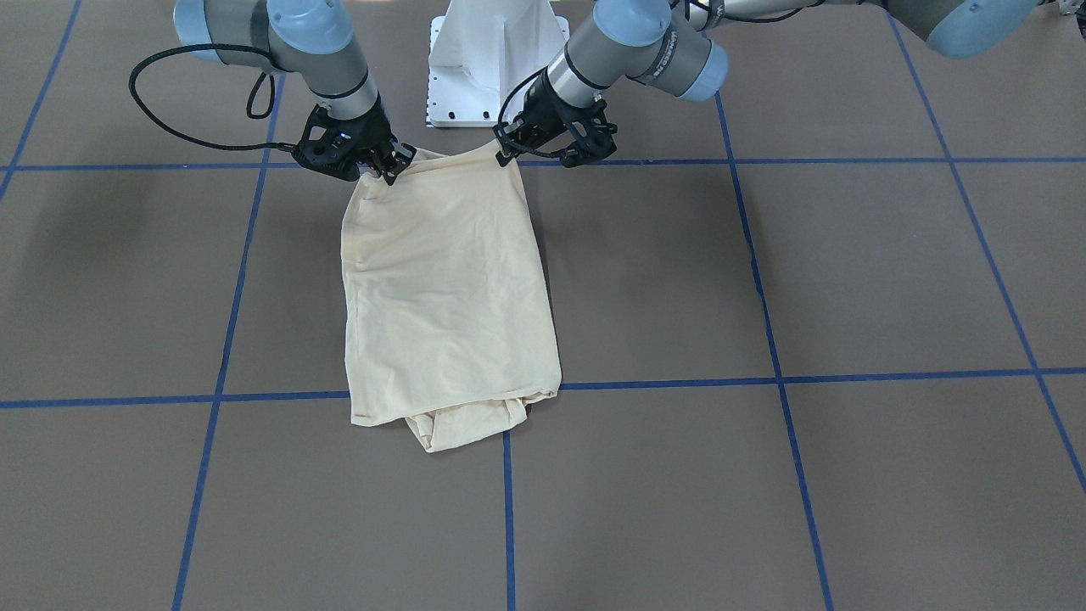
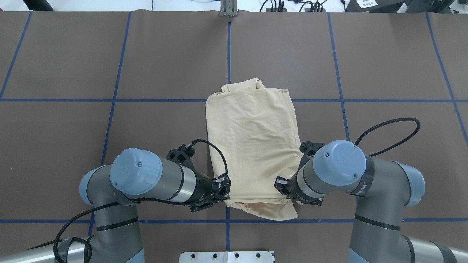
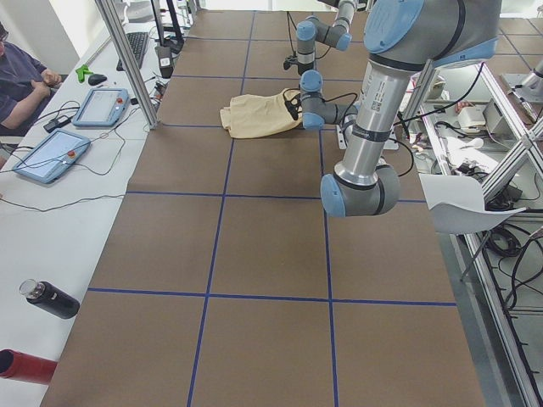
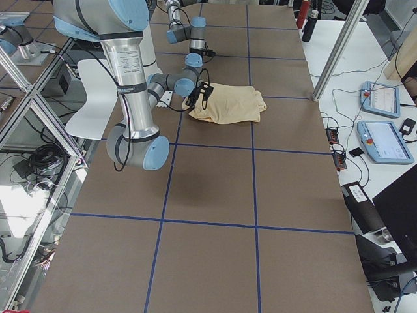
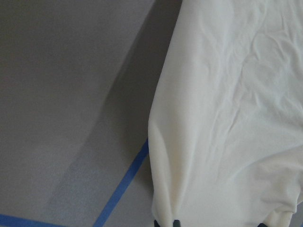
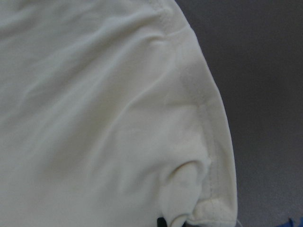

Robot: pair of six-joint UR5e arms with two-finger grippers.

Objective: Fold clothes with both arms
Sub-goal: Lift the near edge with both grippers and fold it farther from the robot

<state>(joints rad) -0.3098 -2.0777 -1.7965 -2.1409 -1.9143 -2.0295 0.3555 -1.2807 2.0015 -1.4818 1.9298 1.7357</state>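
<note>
Table [image 1: 848, 271]: brown, gridded with blue tape [image 1: 662, 383].
Left arm [image 1: 632, 47]: reaches forward from beside the white base [image 1: 496, 59], forearm slanting down, wrist angled inward at the shirt's near corner.
Right arm [image 1: 318, 51]: mirrors it, wrist bent down and inward at the other near corner.
Shirt [image 1: 445, 288]: folded into a long cream panel at the table's middle. Its far end lies flat across a tape line with a bunched layer poking out, and its near edge is raised between the grippers.
Left gripper [image 1: 507, 153]: pinched closed on the shirt's corner.
Right gripper [image 1: 392, 165]: pinched closed on the opposite corner.
</note>
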